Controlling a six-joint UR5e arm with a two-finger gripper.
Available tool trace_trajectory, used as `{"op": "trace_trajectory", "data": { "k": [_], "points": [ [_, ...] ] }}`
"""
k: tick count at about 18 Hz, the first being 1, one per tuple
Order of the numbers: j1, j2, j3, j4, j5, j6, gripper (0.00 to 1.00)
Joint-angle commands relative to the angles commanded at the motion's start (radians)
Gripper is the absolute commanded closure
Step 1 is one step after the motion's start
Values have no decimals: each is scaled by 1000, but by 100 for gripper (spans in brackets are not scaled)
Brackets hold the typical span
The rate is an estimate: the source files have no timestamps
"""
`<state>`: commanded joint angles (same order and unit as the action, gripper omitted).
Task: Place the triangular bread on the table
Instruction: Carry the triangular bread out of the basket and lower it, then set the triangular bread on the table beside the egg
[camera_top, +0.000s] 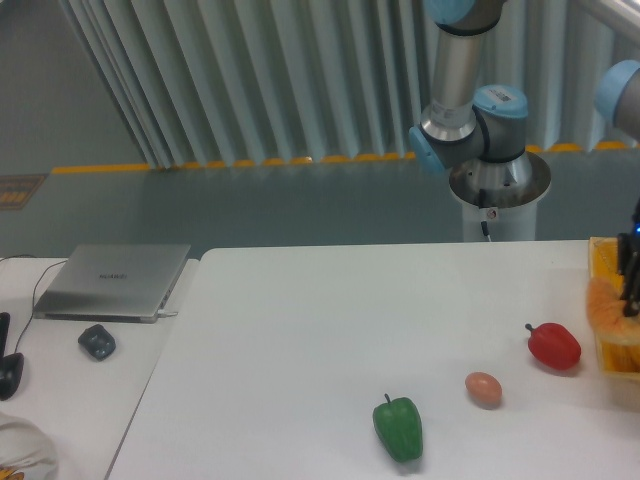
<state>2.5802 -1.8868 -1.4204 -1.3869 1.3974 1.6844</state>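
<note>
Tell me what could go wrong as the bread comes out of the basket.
The gripper sits at the frame edge, so the grip on the triangular bread cannot be confirmed; it might slip. Swinging low, it might clip the yellow basket wall or bump the nearby red pepper.

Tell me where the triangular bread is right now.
The triangular bread is at the far right edge, over the yellow basket, just right of the red pepper.

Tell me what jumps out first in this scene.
Three bright items on the white table: a green pepper near the front, a small egg to its right, then a red pepper. At the far right edge, the tool carries the blurred orange bread over a yellow basket. A closed laptop lies on the side desk, left.
</note>
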Motion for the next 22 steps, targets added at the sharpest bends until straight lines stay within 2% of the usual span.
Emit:
{"op": "trace_trajectory", "data": {
  "k": [2,5,7,11,13,15,17,22],
  "points": [
    [-17,0,-2,11,3,-66,86],
    [-75,-2,-40,136,9,-266,85],
    [-107,-6,-52,187,41,-339,85],
    [-181,-35,-55,219,120,-442,85],
    [-205,-51,-55,238,124,-462,85],
    [-215,-70,-55,252,129,-482,84],
    [-239,-97,-54,299,164,-512,84],
    [-249,-129,-55,324,183,-525,83]
  ]
}}
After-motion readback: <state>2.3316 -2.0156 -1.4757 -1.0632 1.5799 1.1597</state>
